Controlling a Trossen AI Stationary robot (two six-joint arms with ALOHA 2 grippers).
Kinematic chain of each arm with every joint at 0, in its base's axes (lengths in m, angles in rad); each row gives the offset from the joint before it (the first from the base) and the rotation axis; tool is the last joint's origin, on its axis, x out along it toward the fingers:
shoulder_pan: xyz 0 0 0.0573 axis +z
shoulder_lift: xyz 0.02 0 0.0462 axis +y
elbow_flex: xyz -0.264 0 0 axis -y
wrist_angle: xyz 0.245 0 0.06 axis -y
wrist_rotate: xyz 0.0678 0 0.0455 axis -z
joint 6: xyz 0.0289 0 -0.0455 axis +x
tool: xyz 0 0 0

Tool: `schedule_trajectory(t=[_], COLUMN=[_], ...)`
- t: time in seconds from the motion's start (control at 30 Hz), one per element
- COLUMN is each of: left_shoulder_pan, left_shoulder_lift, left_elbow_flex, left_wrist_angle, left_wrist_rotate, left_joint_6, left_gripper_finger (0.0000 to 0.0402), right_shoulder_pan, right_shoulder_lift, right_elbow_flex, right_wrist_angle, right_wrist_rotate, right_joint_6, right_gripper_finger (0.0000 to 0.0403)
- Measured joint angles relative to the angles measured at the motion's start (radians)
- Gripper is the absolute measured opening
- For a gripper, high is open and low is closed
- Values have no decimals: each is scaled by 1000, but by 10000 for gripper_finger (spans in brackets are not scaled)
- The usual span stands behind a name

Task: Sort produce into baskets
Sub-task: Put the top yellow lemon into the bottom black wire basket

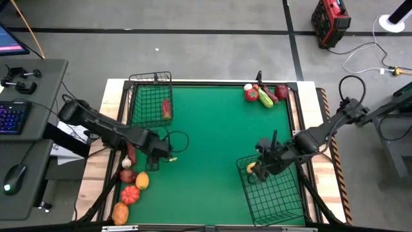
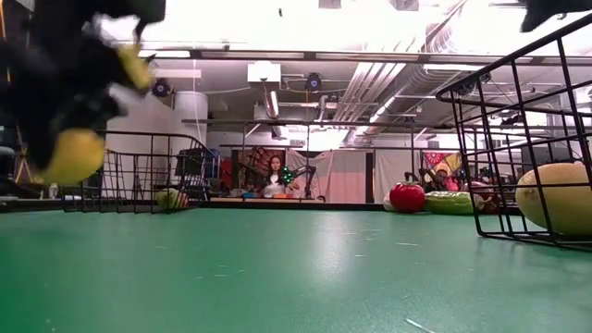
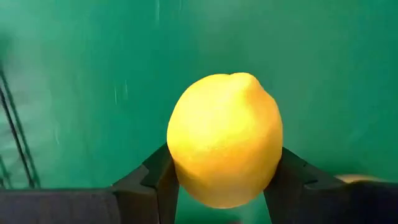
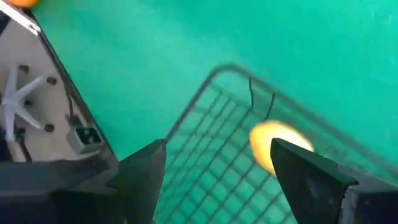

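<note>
Grey floor (image 1: 212,45), desk with keyboard (image 1: 11,117), ceiling ducts (image 2: 407,79)

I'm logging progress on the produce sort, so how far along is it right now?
Early. Done: one yellow piece lies in the larger basket, and a red item in the smaller basket. In hand: the left gripper has its jaws around a lemon; the right gripper hangs open over the larger basket. Left: a cluster at the far edge and several pieces beside the left arm.

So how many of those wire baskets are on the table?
2. One basket sits at the far left of the green mat with a red item inside. The other basket is at the near right, holding a yellow piece. No others show.
</note>
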Motion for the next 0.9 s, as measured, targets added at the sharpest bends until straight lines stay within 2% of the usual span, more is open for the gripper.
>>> schedule_trajectory(t=[0.1, 0.2, 0.33, 0.53, 0.57, 0.73, 0.9], left_shoulder_pan=[14, 22, 22, 22, 22, 22, 22], left_shoulder_lift=[-31, -55, -99, -183, -195, -242, -243], left_elbow_flex=[69, 136, 216, 285, 289, 291, 291], left_wrist_angle=[45, 43, 42, 48, 46, 47, 116], left_wrist_rotate=[-25, -74, -130, -202, -215, -251, -254], left_joint_6=[0, 1, 12, -7, -18, -66, -61], left_gripper_finger=[152, 152, 152, 152, 152, 152, 152], right_shoulder_pan=[-58, -118, -182, -226, -228, -234, -234], right_shoulder_lift=[21, 81, 188, 296, 306, 321, 319], right_elbow_flex=[0, 0, 0, 0, 0, 0, 2], right_wrist_angle=[112, 234, 338, 353, 353, 284, 174], right_wrist_rotate=[-13, -46, -121, -159, -166, -191, -189], right_joint_6=[-85, -182, -298, -365, -376, -382, -376], right_gripper_finger=[268, 233, 159, 24, 13, 23, 3])
